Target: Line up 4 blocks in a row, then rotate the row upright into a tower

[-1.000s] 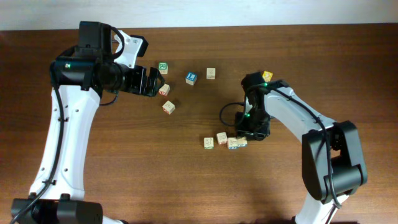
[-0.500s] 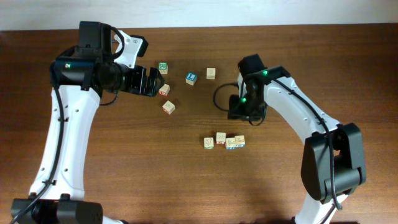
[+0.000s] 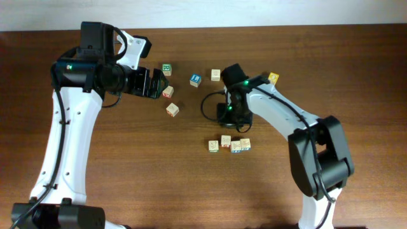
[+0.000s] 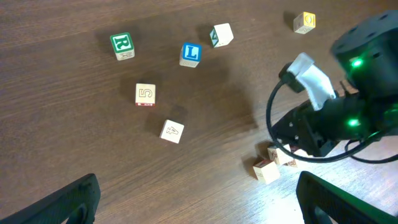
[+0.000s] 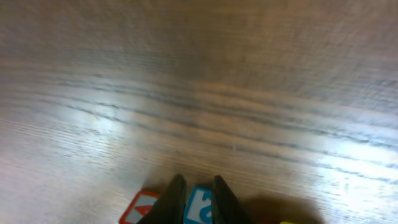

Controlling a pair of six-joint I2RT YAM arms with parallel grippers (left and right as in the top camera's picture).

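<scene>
Overhead barely shows the right claw (image 5: pixel 199 190), nearly clenched and empty in its wrist view; left claw (image 4: pixel 202 202) released wide.

Overhead top-down, left wrist oblique, sharing blocks (image 3: pixel 226 140) (image 4: pixel 266 170)

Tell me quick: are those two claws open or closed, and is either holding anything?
Left gripper: wide open, holding nothing.
Right gripper: almost fully closed, holding nothing.
</scene>
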